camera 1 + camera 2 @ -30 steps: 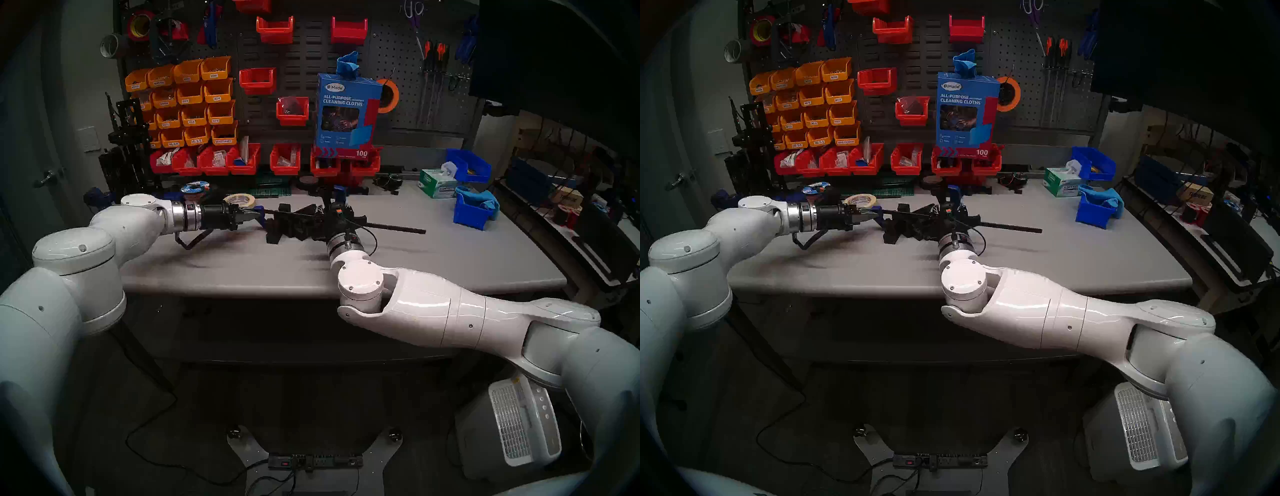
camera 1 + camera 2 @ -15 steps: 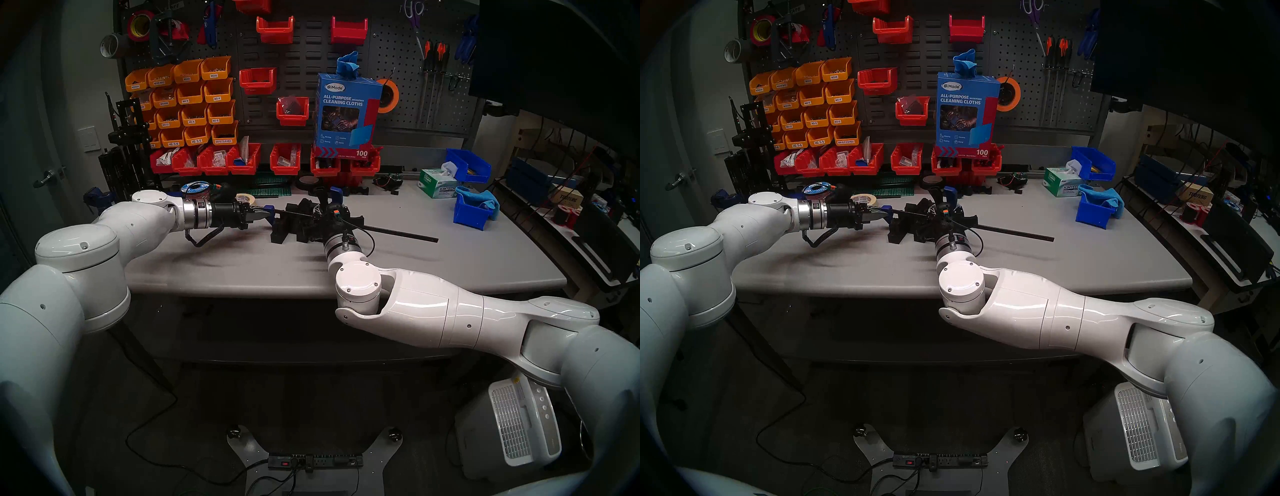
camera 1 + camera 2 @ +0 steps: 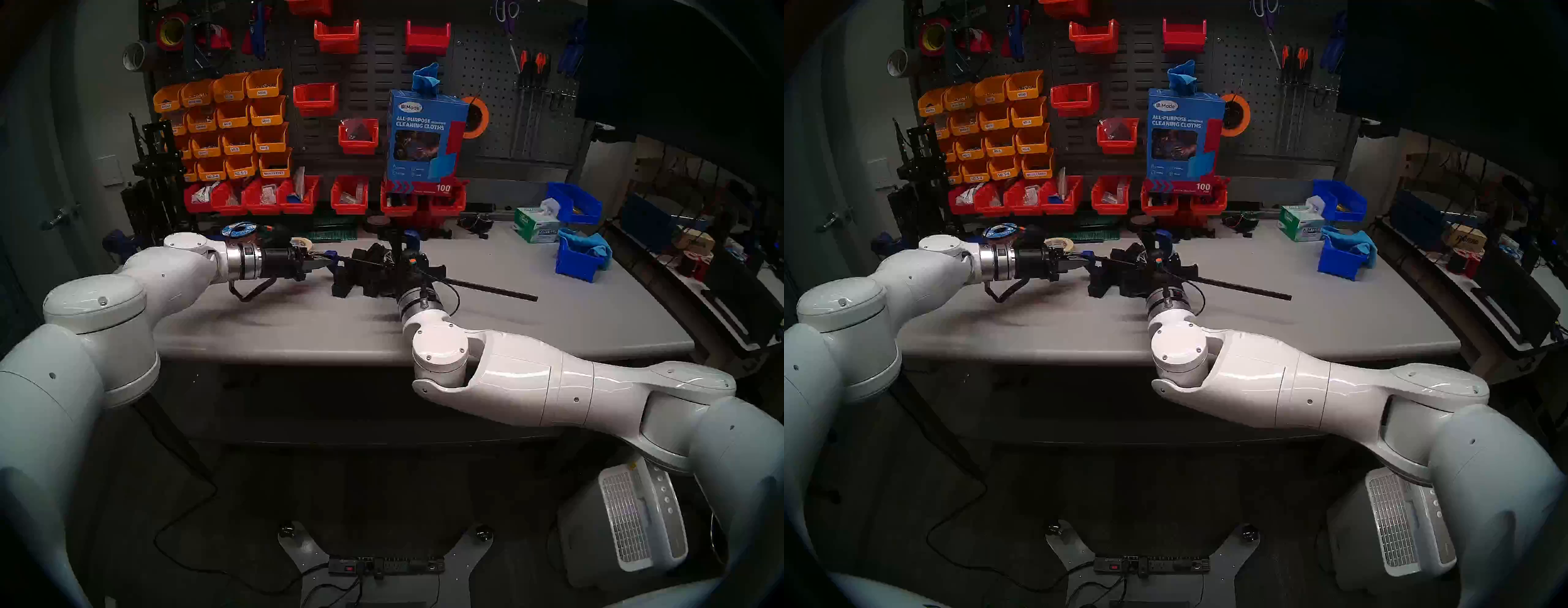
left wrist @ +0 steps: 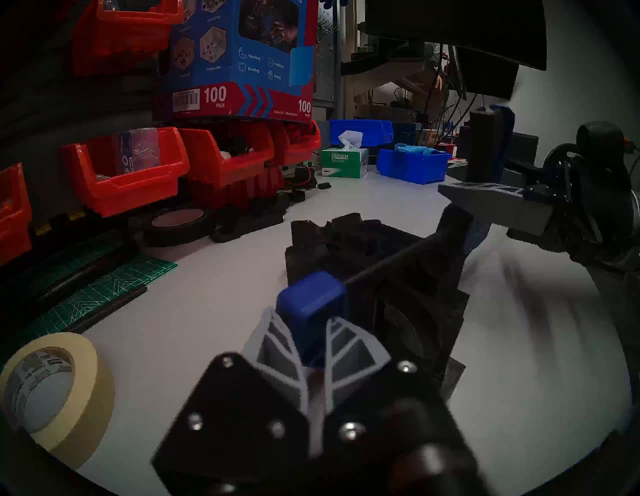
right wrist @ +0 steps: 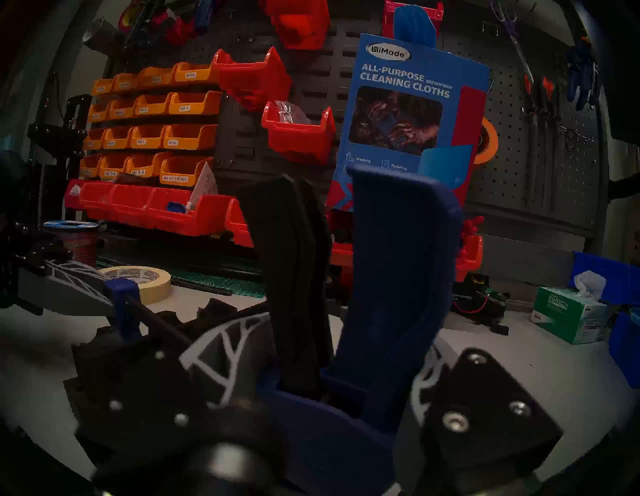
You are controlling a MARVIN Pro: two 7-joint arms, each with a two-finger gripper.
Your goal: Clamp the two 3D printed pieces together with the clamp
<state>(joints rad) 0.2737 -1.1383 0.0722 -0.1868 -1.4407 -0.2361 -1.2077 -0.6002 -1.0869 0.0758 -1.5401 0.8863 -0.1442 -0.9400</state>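
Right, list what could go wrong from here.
1. The left gripper pinches only the clamp's small blue end jaw; it might slip out.
2. The right gripper squeezes the handle and lever; the two pieces could shift apart if misaligned.

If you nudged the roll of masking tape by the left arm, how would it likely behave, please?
The masking tape roll lies flat on the table, so it would probably slide, not roll. Its hollow core suggests it is light. It looks stiff enough to keep its ring shape.
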